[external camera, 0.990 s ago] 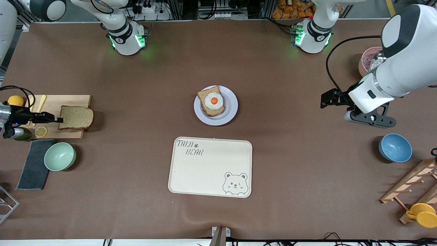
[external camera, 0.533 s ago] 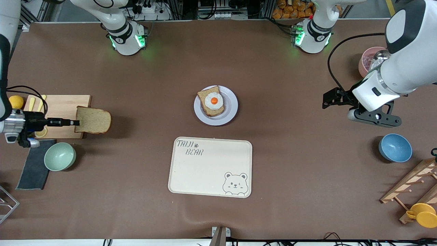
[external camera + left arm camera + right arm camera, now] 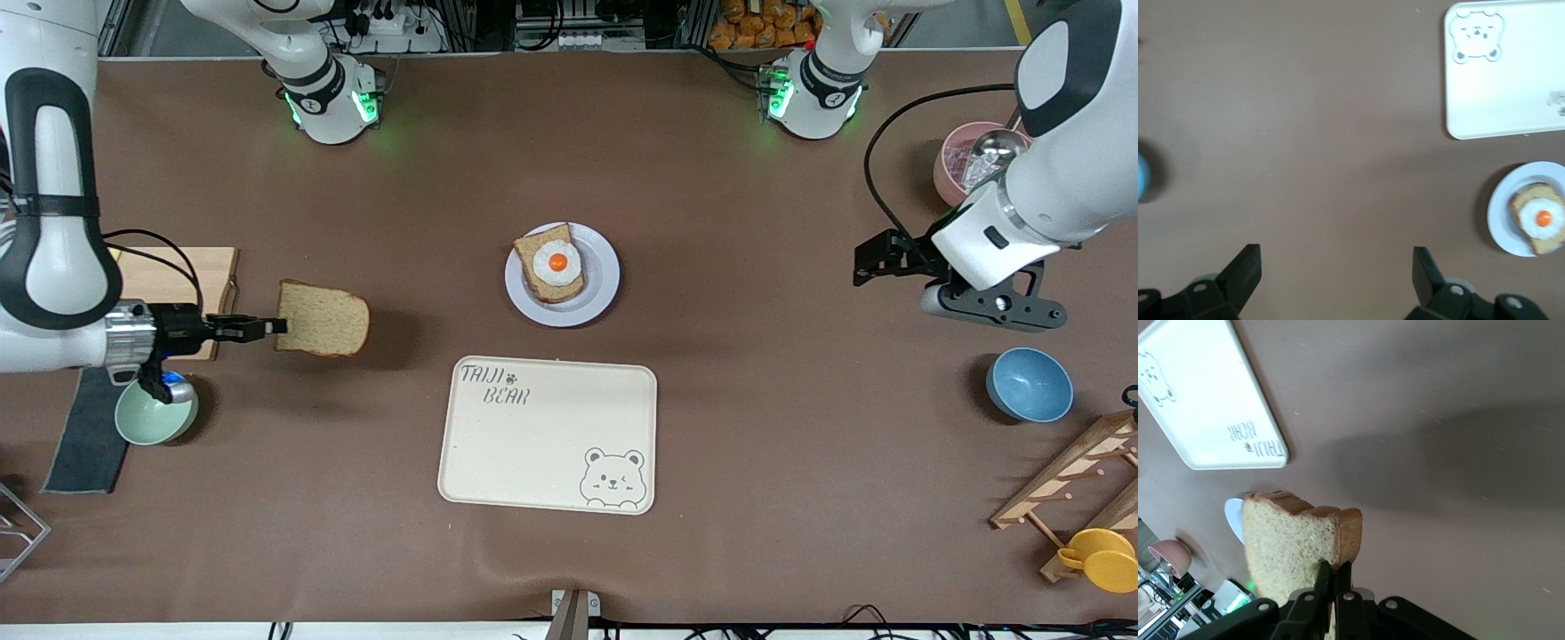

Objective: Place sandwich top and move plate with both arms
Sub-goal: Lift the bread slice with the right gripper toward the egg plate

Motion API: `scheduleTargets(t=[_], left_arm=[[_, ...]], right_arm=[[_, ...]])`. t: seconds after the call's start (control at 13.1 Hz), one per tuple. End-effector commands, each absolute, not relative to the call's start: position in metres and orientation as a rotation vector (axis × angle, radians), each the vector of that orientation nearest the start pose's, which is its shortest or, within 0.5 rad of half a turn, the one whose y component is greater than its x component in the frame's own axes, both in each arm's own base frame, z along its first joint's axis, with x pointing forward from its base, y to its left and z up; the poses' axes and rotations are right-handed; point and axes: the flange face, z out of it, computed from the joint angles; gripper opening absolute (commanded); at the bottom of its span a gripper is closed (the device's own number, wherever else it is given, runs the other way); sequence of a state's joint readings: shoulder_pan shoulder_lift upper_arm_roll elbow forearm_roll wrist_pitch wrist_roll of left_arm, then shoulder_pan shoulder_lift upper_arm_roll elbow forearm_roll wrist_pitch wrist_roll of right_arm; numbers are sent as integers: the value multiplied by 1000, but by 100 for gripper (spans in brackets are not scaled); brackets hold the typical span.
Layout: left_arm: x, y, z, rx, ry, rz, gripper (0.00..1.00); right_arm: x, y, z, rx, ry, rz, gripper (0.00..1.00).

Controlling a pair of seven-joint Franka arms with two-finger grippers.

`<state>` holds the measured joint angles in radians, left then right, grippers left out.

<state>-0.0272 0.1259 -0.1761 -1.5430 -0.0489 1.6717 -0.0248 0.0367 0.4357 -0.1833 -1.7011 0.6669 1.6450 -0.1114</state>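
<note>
Round, flat, pale lavender-white plate (image 3: 600, 286) at mid surface: carries one brown bread slice topped with a fried egg (image 3: 553, 264). Rectangular cream tray with bear drawing (image 3: 548, 435) sits just nearer the front camera than the plate; nothing in it. Mint-green bowl (image 3: 148, 420) at the right arm's end, partly under my right wrist; contents hidden. Blue bowl (image 3: 1029, 384) at the left arm's end; looks bare inside. Pink bowl (image 3: 953, 158) farther from the camera at that same end, with a metal spoon (image 3: 985, 153) resting in it.

My right claw (image 3: 272, 326) is clenched on the plain white bread slice, the sandwich top (image 3: 324, 318), pinched at one edge. The slice hangs in the air over bare brown surface (image 3: 765, 267), between the wooden cutting board (image 3: 182, 268) and the plate. It lies nearly flat, long axis in line with my fingers, free end toward the plate.

My left claw (image 3: 861, 264) is released, fingers spread wide, over bare surface at the left arm's end; that arm is drifting slowly.

Right wrist view alone shows the thin pinch: both fingers (image 3: 1321, 581) pressed together on the crust. Left wrist view alone shows the wide gap between the left fingers (image 3: 1245, 273), plus plate and tray far off. Only the front view shows all the bowls' whereabouts.
</note>
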Motion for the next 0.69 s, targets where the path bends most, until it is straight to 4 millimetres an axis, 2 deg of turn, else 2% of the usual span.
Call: scheduleTargets(t=[0.0,0.3,0.53,0.61], left_arm=[[564,-123,610,-3126,296,-48,100],[557,-113,612,-3125,245,17,100],[548,-117,612,-3120,184,80,100],[547,-120,613,-3118,189,85,100]], right_arm=[[612,45,360,-2469,322,470,0],[607,123,376,-2501,170,426,0],[595,186,379,-2553,163,455,0],[589,202,380,-2581,156,469,0]])
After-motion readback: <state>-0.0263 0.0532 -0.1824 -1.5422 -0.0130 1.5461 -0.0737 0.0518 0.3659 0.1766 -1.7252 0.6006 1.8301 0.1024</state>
